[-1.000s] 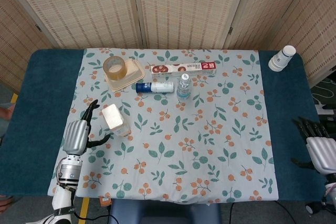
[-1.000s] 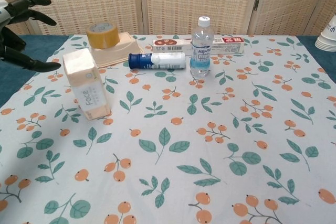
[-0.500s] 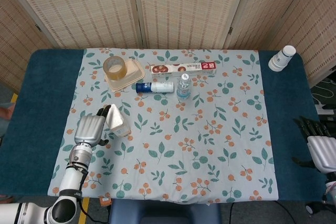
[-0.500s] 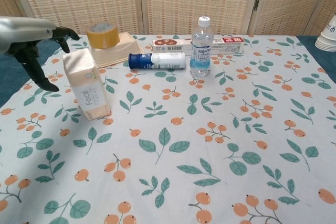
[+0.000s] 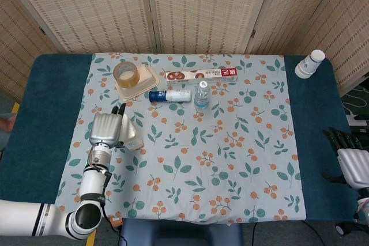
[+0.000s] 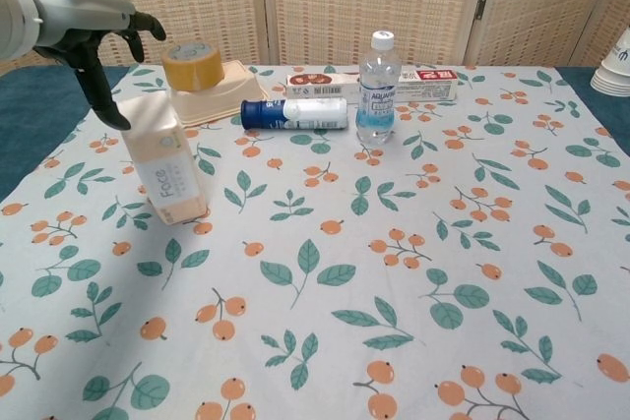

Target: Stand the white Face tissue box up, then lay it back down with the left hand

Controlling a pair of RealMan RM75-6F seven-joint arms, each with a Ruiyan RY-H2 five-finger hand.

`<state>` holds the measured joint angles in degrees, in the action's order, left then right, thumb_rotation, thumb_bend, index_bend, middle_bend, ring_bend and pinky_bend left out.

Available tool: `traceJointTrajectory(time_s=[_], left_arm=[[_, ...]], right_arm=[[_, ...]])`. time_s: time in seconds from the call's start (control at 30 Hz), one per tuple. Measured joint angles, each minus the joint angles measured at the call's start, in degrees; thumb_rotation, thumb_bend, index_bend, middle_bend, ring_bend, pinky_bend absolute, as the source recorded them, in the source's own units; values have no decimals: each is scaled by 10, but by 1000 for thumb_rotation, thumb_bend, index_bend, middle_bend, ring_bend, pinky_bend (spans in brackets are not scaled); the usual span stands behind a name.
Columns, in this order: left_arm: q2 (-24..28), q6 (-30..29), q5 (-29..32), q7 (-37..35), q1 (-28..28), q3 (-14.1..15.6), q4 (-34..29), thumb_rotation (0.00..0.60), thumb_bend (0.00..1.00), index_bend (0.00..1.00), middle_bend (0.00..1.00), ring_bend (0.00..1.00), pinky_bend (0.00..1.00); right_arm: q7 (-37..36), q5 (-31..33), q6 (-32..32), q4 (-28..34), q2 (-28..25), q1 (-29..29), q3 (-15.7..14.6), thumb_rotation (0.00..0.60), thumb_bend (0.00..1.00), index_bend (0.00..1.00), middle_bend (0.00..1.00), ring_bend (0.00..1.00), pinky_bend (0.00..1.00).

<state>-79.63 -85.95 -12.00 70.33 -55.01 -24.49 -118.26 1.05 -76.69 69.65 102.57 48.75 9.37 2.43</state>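
The white Face tissue box [image 6: 162, 159] stands upright on the floral cloth at the left; in the head view only its lower right side [image 5: 134, 140] shows from under my left hand. My left hand [image 5: 106, 129] [image 6: 94, 46] hovers over the box's top and left side with its fingers spread and nothing in them; whether the thumb tip touches the box I cannot tell. My right hand [image 5: 351, 162] hovers at the table's far right edge, empty, fingers apart.
A tape roll [image 6: 191, 66] sits on a beige tray [image 6: 234, 90] just behind the box. A blue-and-white tube [image 6: 295, 112], a water bottle [image 6: 375, 89] and a long red-and-white box [image 6: 394, 84] lie further back. Paper cups [image 5: 309, 63] stand at the far right.
My left hand has swung from left of the box inward, over the box's top. The box and my right hand have not moved.
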Motion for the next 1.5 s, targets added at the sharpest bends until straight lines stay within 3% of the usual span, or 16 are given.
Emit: traceJointTrajectory(time_s=[0.77, 1.27, 1.5], left_arm=[[-32, -31, 94, -59, -48, -28, 51, 600, 140, 0, 118, 937, 1000], [-33, -52, 110, -60, -58, -24, 44, 600, 139, 0, 120, 937, 1000], [-38, -50, 109, -48, -63, -6, 48, 600, 156, 0, 120, 937, 1000]], right_arm=[[-22, -4, -4, -4, -5, 3, 1, 600, 116, 30, 0, 0, 0], [-31, -14, -5, -4, -9, 3, -1, 600, 116, 30, 0, 0, 0], [-30, -18, 0, -3, -7, 2, -2, 600, 116, 30, 0, 0, 0]])
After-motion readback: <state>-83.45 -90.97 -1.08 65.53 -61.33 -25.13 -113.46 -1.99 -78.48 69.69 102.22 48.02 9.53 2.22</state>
